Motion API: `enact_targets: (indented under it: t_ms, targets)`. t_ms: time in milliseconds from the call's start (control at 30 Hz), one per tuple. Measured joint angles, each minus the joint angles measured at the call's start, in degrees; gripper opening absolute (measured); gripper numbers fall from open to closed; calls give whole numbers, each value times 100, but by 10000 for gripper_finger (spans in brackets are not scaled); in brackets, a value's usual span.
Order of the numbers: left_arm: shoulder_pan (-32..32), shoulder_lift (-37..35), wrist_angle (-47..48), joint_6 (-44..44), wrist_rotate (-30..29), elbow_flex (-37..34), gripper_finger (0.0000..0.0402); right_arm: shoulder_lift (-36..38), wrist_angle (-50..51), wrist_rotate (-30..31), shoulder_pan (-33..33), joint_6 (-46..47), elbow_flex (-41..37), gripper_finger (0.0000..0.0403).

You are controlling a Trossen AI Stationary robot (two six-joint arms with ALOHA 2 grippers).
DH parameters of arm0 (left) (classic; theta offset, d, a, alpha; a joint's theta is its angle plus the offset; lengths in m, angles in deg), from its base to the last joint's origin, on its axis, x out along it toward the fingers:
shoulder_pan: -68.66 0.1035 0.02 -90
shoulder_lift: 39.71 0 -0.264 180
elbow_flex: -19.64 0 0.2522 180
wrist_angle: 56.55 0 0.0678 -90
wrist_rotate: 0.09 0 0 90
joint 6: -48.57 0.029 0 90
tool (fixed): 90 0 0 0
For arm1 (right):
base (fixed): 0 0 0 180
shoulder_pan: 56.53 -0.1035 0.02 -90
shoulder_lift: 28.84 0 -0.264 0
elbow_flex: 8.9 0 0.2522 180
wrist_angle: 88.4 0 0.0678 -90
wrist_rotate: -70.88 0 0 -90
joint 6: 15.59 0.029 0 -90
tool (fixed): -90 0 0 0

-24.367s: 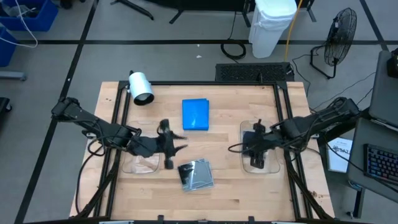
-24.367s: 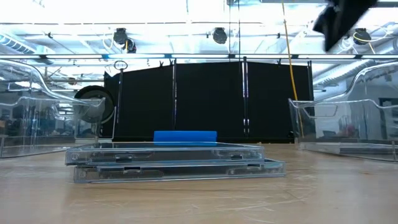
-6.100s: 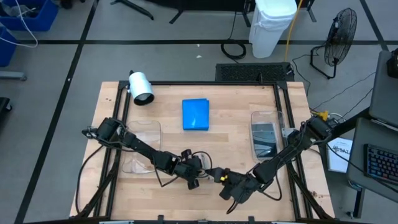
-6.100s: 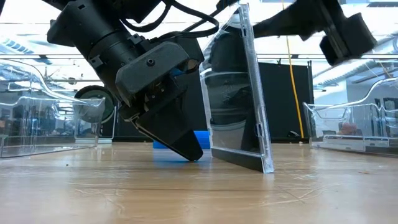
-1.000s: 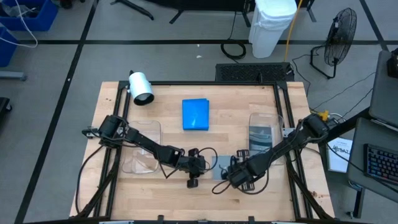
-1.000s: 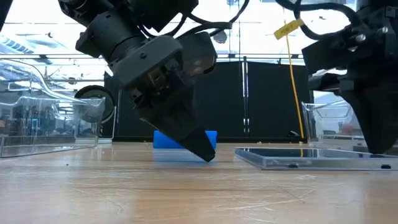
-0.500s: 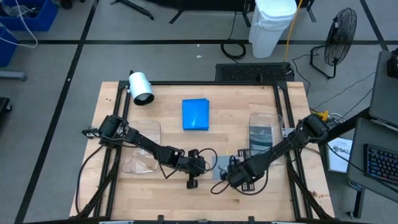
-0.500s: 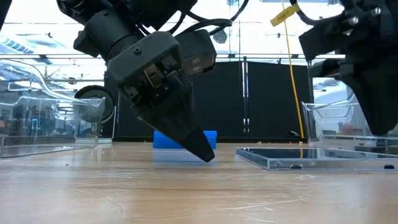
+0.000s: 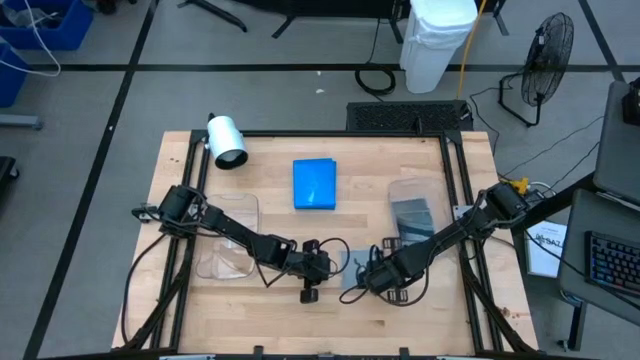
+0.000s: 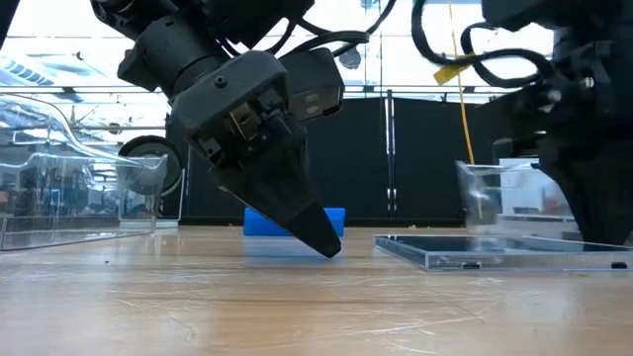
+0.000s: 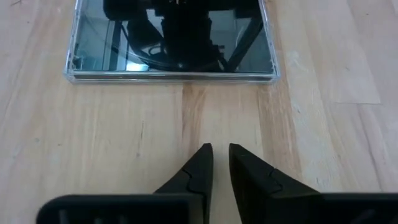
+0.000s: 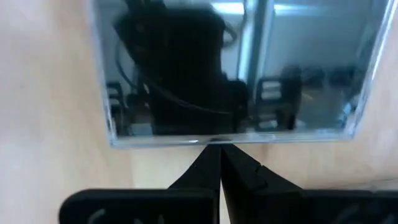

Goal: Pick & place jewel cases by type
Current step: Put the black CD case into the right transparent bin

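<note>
- Grey translucent jewel case lies flat on the wooden surface, between both arms.
- Left pincer is nearly together, just before the case, holding nothing.
- Right pincer is together, its tips at the case's edge; I think it should push slowly and stay low.

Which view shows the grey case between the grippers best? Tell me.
Left wrist view: the grey case lies flat, its far part cut off. The right wrist view shows it blurred, the low view only its edge, and in the high view the right arm hides part of it.

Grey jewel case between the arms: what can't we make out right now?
- High view: grey jewel case partly covered by the right hand.
- Low view: its right end is cut off by the picture's edge.
- Right wrist view: whether the shut fingertips touch its edge is unclear.
</note>
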Motion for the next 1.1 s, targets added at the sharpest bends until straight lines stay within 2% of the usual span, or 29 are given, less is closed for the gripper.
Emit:
enact_targets:
  t_ms: [100,267,700,1100]
  targets:
    - [2,0,-100,2,-2,0,65,6,-641,-44,29,-188,18,0]
    - [-4,0,-143,0,3,-5,67,1,-1045,-157,59,-442,3,0]
    - [-4,0,-153,26,-57,-7,67,-2,-1036,-110,57,-527,62,0]
    - [6,-13,-114,26,-255,0,67,-2,-693,-185,-59,-768,757,0]
